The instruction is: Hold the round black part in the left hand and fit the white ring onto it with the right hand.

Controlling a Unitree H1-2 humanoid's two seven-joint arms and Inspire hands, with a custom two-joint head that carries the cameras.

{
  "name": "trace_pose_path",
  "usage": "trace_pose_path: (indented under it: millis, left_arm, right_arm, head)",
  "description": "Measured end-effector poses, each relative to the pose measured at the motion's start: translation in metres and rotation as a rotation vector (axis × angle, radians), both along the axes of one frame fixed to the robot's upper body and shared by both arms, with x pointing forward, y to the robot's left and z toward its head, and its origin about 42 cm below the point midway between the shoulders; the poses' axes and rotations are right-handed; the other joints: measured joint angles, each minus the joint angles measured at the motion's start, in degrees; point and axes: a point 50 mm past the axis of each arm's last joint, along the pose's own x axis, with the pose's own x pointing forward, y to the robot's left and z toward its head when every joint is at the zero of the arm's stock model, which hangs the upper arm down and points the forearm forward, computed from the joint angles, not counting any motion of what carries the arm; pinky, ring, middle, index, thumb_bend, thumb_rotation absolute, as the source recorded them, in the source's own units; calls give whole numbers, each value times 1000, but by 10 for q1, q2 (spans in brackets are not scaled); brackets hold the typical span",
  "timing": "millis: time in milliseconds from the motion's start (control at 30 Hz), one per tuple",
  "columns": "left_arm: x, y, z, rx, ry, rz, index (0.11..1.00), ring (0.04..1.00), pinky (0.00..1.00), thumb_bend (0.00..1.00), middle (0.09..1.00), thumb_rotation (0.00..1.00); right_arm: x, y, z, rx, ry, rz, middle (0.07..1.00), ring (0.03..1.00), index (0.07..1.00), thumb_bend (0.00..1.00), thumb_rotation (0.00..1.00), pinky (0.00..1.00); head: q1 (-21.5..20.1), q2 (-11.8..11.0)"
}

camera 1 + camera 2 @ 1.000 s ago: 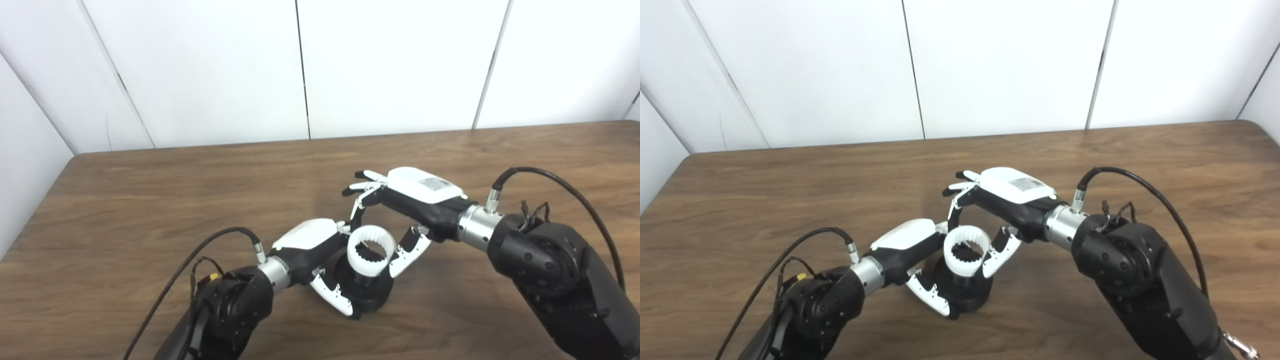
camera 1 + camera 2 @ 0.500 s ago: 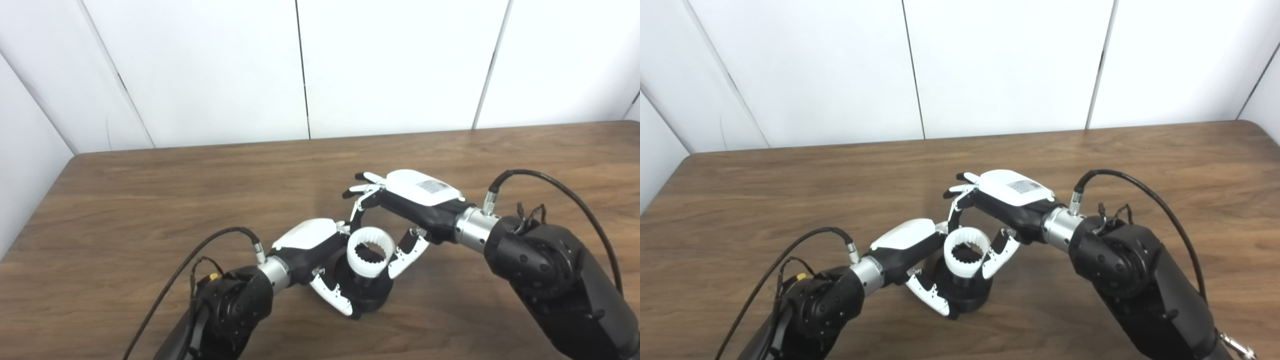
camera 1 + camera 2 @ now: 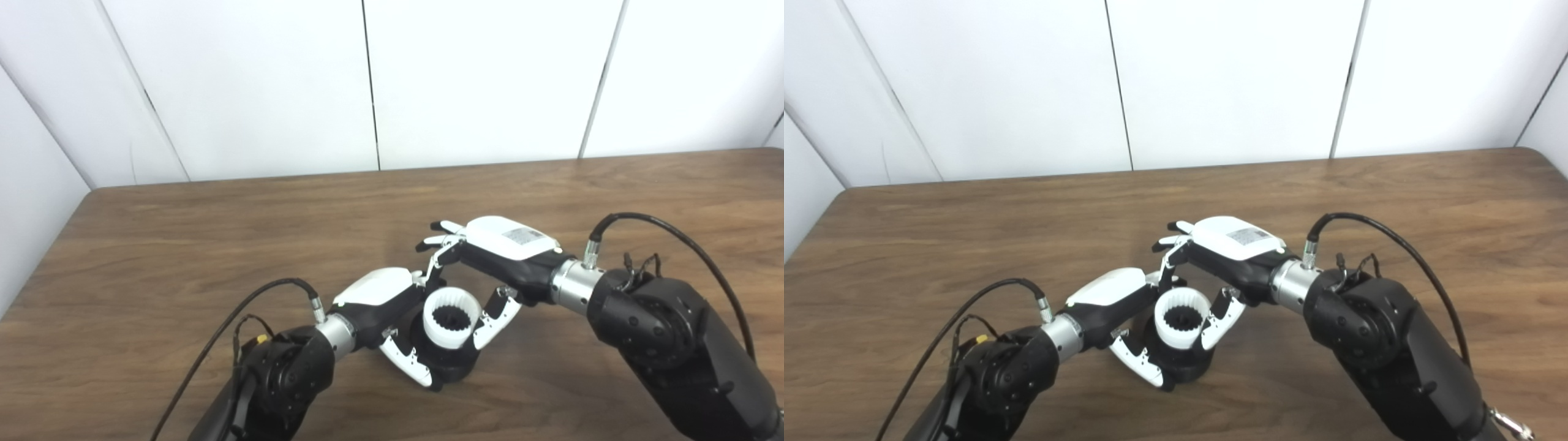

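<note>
Lowered since a second ago, the white ring (image 3: 450,316) is now held a little above its seat on the black part (image 3: 446,361), and the right robot hand (image 3: 493,257) has come down and slightly leftward with it.

That right robot hand grips the ring: its thumb (image 3: 499,312) presses the ring's right side, and one finger (image 3: 436,263) reaches down to the ring's far rim, while the other fingers stick out to the left, spread and touching nothing. The ring lies below the palm, between finger and thumb. Its toothed inner wall faces up, and a dark core shows through its opening.

The left robot hand (image 3: 386,303) is closed on the black part, which stands on the worktop (image 3: 184,245) just right of that palm. Its thumb (image 3: 407,361) curls around the near left of the part; the fingers pass behind it and are mostly hidden. The ring touches the left robot hand's knuckle side or comes just beside it; which of the two cannot be told.

Both forearms enter from the bottom edge, each with a black cable looping from the wrist.
</note>
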Motion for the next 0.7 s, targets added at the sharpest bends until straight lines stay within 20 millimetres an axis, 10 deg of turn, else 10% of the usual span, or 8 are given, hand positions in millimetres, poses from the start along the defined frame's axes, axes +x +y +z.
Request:
trace_pose_path:
  millis: [700]
  left_arm:
    - [0,0,0,-2,0,-1,693,1000,917,914,967,254]
  right_arm:
    - [-2,-1,-11,-9,16,3,896,1000,490,525,152,938]
  head:
    - [2,1]
